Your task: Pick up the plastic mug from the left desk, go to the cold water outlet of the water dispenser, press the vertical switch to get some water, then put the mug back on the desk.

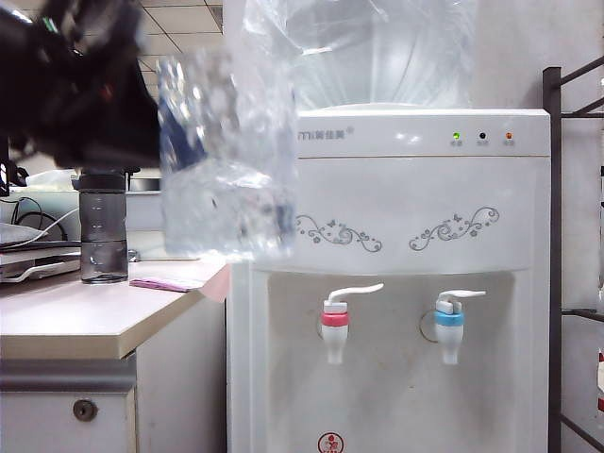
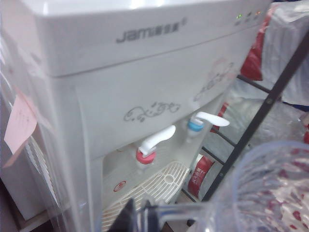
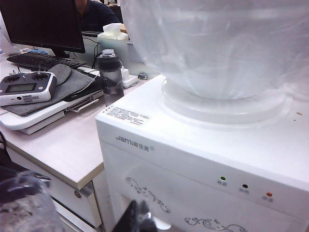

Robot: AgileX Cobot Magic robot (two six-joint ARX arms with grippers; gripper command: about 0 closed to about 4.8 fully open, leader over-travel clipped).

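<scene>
A: Largest item first?

B: Water dispenser [image 1: 396, 236]: tall white cabinet, rigid, stands just beside the table [image 1: 66, 316]; front panel faces the exterior camera; long axis vertical.

A: Next?

B: Plastic mug [image 1: 226, 156]: clear, dimpled wall; in the air, above the table edge and before the dispenser's left corner, well above the taps; judged light, stiff yet thin-walled, slick, likely to slop once filled; best taken by the thin handle; long axis roughly upright, mouth upward; blurred in the exterior view.

A: Who has it?

B: Left gripper [image 2: 140, 217]: closed on the mug's handle, at upper left of the exterior view. Right gripper [image 3: 137, 215]: closed, empty, held back in front of the dispenser, outside the exterior view.

A: Smaller parts?

B: Cold water outlet [image 1: 449, 330]: blue ring, nozzle pointing down; right of the red-ringed tap [image 1: 335, 332].

A: Smallest?

B: Vertical switch [image 1: 461, 297]: slim white lever, curving up and rightward from the blue tap; judged light to press; untouched.
</scene>
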